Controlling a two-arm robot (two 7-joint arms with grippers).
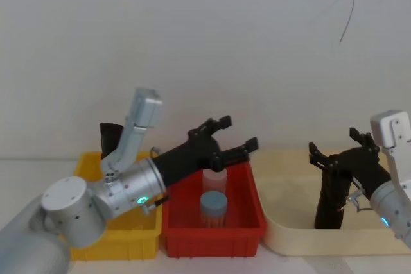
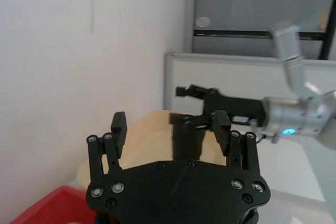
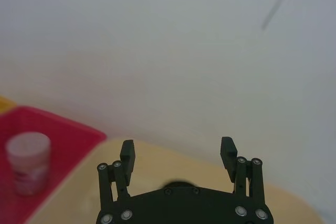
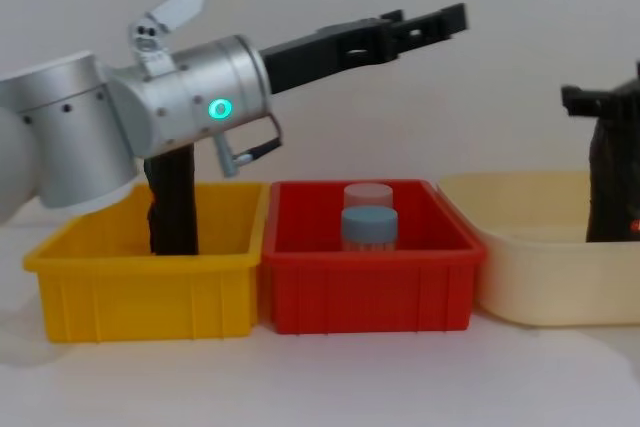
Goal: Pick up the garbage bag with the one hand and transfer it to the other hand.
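Observation:
The garbage bag (image 1: 329, 203) is a black wrinkled roll standing upright in the cream tub (image 1: 282, 235) on the right; a small red mark shows on its side (image 4: 612, 187). My right gripper (image 1: 337, 147) is open, its fingers straddling the top of the roll without closing on it. In the right wrist view the right gripper (image 3: 177, 153) has its fingers spread wide, with the dark top of the roll just below. My left gripper (image 1: 225, 136), on the silver arm with the green ring light, hangs open and empty in the air above the red bin (image 1: 212, 239), pointing toward the bag (image 2: 186, 140).
A yellow bin (image 1: 115, 251) at the left holds a slimmer black roll (image 4: 172, 207) behind my left arm. The red bin holds a clear jar (image 1: 215, 178) and a blue-lidded jar (image 1: 213, 206). A white wall stands close behind the bins.

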